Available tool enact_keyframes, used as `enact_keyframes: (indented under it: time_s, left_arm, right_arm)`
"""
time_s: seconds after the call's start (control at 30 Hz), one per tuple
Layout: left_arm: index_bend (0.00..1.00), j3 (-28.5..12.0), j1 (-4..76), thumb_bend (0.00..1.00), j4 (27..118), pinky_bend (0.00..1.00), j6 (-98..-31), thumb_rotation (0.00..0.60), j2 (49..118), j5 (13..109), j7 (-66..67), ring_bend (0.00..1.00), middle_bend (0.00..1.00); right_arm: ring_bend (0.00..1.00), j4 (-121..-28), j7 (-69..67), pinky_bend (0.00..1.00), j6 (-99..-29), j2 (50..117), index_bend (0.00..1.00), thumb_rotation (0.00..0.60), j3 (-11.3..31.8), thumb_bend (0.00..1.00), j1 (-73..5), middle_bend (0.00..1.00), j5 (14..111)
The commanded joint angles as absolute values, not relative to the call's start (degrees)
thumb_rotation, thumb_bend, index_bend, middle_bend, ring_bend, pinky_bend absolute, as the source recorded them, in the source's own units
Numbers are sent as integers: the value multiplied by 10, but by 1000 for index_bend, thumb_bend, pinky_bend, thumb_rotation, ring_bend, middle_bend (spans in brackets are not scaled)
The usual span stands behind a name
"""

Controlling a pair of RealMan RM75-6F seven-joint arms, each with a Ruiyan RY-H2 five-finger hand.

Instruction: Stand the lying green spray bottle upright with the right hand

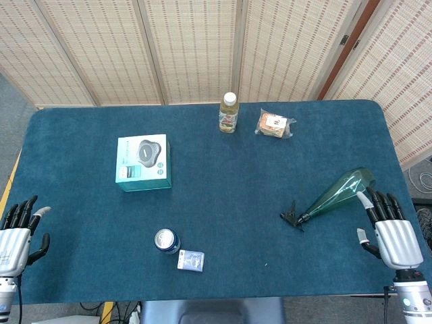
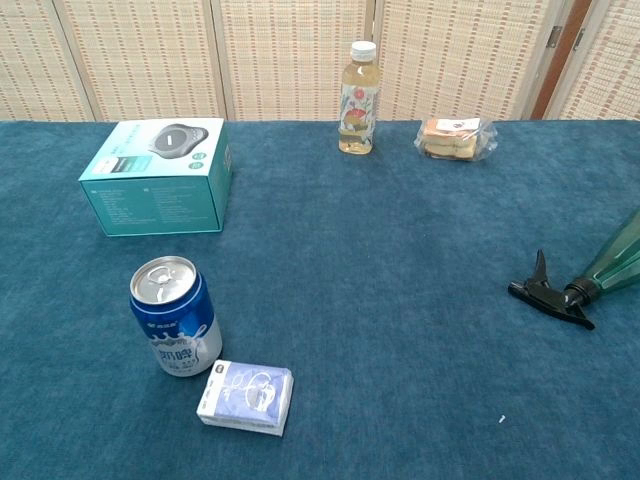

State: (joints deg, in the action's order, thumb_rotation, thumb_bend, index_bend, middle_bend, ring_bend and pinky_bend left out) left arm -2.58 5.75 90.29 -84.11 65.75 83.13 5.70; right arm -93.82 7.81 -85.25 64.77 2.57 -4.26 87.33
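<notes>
**Green bottle down, right hand empty**

Lying on its side on the blue worktop (image 1: 223, 202): green spray bottle (image 1: 341, 191), wide base ahead of the right hand (image 1: 390, 233) in the head view, black trigger head (image 1: 291, 216) pointing away to that hand's inner side. Fingers apart, holding nothing, fingertips at the edge of the base as the head view shows them; height and contact not clear from that view. Left hand (image 1: 19, 233) also spread and empty, well apart at the opposite edge.

Probably thin translucent plastic, light, fill level impossible to tell. Smooth tapering body, likely slippery and apt to roll. Best wrapped around the broad part of the body near the base, not the narrow neck or trigger. Likely top-heavy once tilted up; needs the base set flat before release.
</notes>
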Motion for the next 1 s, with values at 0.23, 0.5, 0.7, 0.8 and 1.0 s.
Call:
enact_keyframes:
  time_s: [0.23,0.5,0.7,0.8,1.0]
  left_arm:
    - [176,-29,59,507,897,0,-839,600,661,829,50,0,0]
    - [176,-29,56,508,905,0,-843,600,657,829,58,0,0]
    - [176,-34,56,508,908,0,-844,600,658,822,59,0,0]
    - [176,-38,58,508,911,0,-842,600,660,817,63,0,0]
    - [176,-44,62,508,913,0,-837,600,668,806,74,0,0]
  right_arm:
    - [0,-945,95,32,-848,643,0,600,29,394,-46,0,871]
    - [0,-954,103,32,-825,638,0,600,34,394,-59,0,860]
    - [0,-960,112,32,-786,625,0,600,44,397,-81,0,840]
    - [0,-950,120,32,-754,623,0,600,46,397,-96,0,822]
    - [0,-962,182,32,-691,606,0,600,49,398,-128,0,781]
